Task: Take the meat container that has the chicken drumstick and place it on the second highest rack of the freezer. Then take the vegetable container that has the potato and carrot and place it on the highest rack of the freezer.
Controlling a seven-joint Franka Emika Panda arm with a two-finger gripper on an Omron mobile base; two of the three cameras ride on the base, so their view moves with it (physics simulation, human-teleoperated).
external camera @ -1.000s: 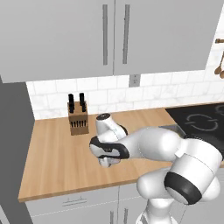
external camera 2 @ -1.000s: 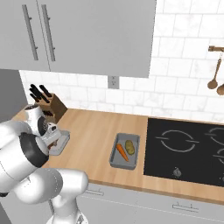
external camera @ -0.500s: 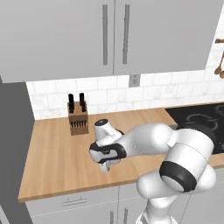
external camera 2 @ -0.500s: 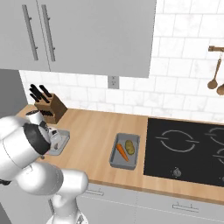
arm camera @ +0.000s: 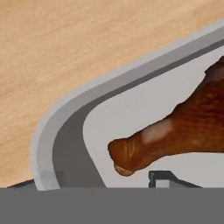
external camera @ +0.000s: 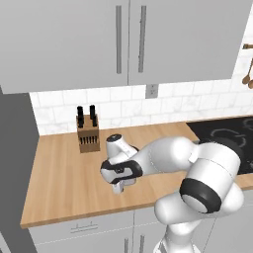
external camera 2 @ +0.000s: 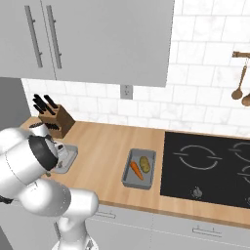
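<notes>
**Gripper low over the drumstick tray on the counter**

The gripper point(external camera: 118, 187) is down at the worktop, near its front edge, pointing at the counter point(external camera: 64, 168). Its jaws stand open: in the left base view the white hand hides them, but the hand view shows two dark fingertips set apart at the bottom edge, one outside the meat tray's wall and one inside it.

That tray is a shallow grey container with a rounded corner and a pale floor. The drumstick point(arm camera: 175, 135) lies in it, brown and browned darker toward the thick end, its narrow bone end pointing at the tray's corner and lying just beside the inner fingertip. Whether that fingertip touches the meat or the tray wall cannot be told. In the right base view the same tray point(external camera 2: 68, 157) peeks out from behind the arm, flat on the wood, in front of the knife block point(external camera 2: 54, 119).

Well apart from it, further along the counter and just beside the black hob point(external camera 2: 210, 166), sits the vegetable tray point(external camera 2: 128, 177), also grey and shallow. In it lie the carrot point(external camera 2: 136, 170), set at a slant, and the potato point(external camera 2: 145, 162), close beside the carrot's thick end toward the wall.

Both trays rest on the counter. Grey wall cabinets point(external camera: 123, 39) hang above.
</notes>
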